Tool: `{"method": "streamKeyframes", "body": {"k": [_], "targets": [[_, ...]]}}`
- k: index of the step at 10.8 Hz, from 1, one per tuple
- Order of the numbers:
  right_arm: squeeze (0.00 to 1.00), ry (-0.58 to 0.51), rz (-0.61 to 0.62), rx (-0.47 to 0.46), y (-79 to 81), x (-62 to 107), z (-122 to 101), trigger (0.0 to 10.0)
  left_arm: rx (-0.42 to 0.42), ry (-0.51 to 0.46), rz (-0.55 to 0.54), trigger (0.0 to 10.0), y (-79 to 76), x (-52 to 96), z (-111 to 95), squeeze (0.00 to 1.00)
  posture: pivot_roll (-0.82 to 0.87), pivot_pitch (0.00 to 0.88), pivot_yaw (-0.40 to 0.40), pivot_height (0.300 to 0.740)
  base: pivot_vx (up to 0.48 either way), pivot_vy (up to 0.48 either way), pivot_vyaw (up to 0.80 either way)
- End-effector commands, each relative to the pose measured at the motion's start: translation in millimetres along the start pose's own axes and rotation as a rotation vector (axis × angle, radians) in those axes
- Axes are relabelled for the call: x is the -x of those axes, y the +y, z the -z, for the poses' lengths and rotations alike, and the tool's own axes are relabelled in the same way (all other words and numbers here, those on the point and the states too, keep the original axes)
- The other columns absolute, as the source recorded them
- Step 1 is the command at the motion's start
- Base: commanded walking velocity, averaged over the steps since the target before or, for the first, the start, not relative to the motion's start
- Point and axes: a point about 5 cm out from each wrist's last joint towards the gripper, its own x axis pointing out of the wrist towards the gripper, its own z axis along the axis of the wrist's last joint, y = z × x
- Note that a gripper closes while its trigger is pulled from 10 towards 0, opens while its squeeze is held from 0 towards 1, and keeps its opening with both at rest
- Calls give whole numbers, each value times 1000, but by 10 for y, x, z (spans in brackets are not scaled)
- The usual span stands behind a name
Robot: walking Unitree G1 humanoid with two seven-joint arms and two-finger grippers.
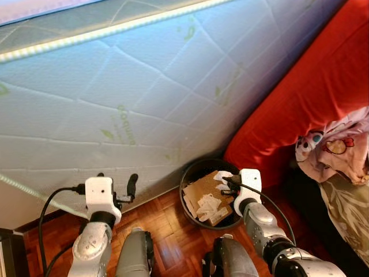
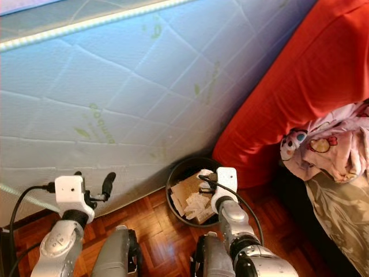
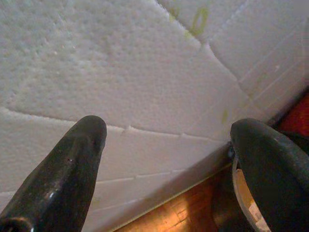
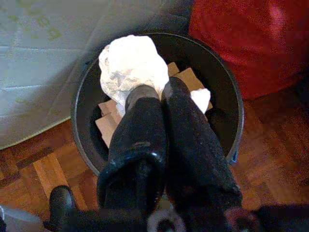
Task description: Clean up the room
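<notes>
The floor here is reddish-brown wooden parquet (image 1: 167, 219), laid in small blocks, and most of what stands before the robot is a big white quilted mattress (image 1: 144, 86) propped on its edge against the room, with faint green print on its cover and a pale strip along its upper border. To the right of it leans a bright red cushion or sofa side (image 1: 300, 109), and further right lies a heap of pale bedding printed with cartoon figures (image 1: 337, 150) above a tan cloth (image 1: 346, 213). Down in the corner where mattress and red cushion meet sits a round black bin (image 4: 227, 96), on the parquet, already holding flat pieces of brown cardboard (image 1: 202, 187) and scraps of white paper. The right gripper (image 4: 153, 91) hangs directly over the bin's mouth, its two black fingers pressed together on a crumpled white wad of paper (image 4: 128, 65), which is held above the cardboard inside the rim. The left gripper (image 3: 166, 133) is raised near the foot of the mattress, fingers spread wide apart with nothing between them, a black cable trailing from its wrist.
</notes>
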Motion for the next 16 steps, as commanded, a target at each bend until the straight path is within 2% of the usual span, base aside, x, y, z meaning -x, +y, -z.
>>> {"method": "streamKeyframes", "body": {"k": [1, 2, 4, 10, 11, 12, 13, 15, 16], "targets": [[804, 18, 2, -10, -9, 18, 66, 10000, 0, 28, -1, 10000, -14, 66, 45, 0, 146, 311, -88, 652, 0, 0, 0], [1000, 22, -3, -1, 2, 18, 72, 10000, 0, 30, 0, 10000, -17, 82, 34, 0, 145, 310, -87, 652, 0, 0, 0], [1000, 21, -15, 20, 18, 14, 62, 10000, 0, 36, 1, 10000, -16, 104, 28, 0, 142, 317, -89, 652, 0, 0, 0], [1000, 33, -4, 27, -69, 28, 76, 10000, 0, 53, 5, 10000, -36, 93, 49, 0, 132, 320, -89, 652, 0, 0, 0], [267, 25, 28, 33, -127, 31, 55, 10000, -2, 62, 1, 10000, -19, 85, 70, 0, 130, 317, -89, 652, 0, 0, 0], [0, 20, 75, 22, -242, 51, 53, 10000, -8, 74, -6, 10000, 10, 68, 103, 0, 121, 295, -85, 652, 0, 0, 0], [0, 21, 101, 4, -334, 77, 77, 10000, -17, 88, -11, 10000, 42, 46, 143, 0, 120, 284, -82, 652, 0, 0, 0], [0, 60, 189, -42, -691, 271, 342, 10000, -53, 148, -67, 10000, 225, 16, 338, 0, 96, 205, -71, 652, 0, 0, 0], [0, 65, 227, -75, -851, 403, 496, 10000, -52, 185, -81, 10000, 275, -6, 436, 0, 92, 175, -65, 667, 0, 0, 0]]}}
